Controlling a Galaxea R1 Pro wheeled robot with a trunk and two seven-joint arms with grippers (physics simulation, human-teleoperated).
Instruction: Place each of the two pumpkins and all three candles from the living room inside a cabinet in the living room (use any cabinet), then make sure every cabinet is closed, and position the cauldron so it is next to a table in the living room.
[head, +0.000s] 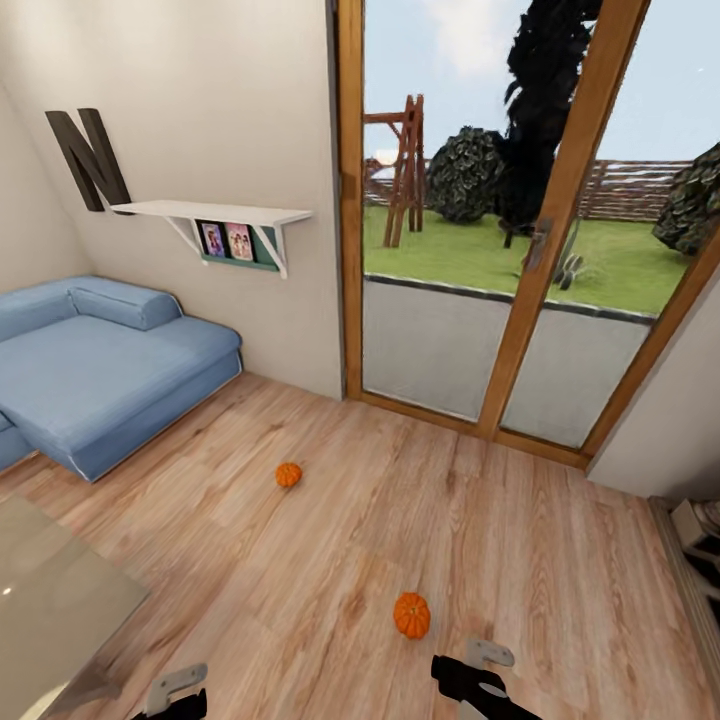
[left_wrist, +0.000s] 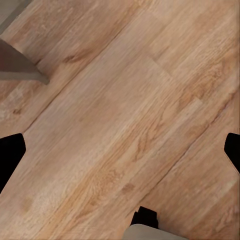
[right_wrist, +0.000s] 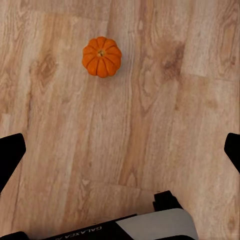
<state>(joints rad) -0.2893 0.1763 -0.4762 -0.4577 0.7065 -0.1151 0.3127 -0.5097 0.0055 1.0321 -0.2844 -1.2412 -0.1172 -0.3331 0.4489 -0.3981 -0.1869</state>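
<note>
**Head view: both pumpkins are lying on the floor, nothing stowed yet**

The head view is showing the two pumpkins sitting on the wooden floor, well apart from each other. The near pumpkin (head: 411, 615) is resting just ahead of the right gripper (head: 487, 668); the far pumpkin (head: 288, 474) is lying between the near pumpkin and the blue sofa (head: 95, 365). A corner of the glass table (head: 55, 600) is showing to the left of the near pumpkin, beside the left gripper (head: 170, 692).

In both wrist views the fingers are standing spread wide and are gripping nothing; the right pair is framing bare floor with the near pumpkin (right_wrist: 101, 56) ahead of it.

Judging from this, the task is barely starting: both pumpkins are waiting to be collected, and the candles, cabinet and cauldron remain to be dealt with.
</note>
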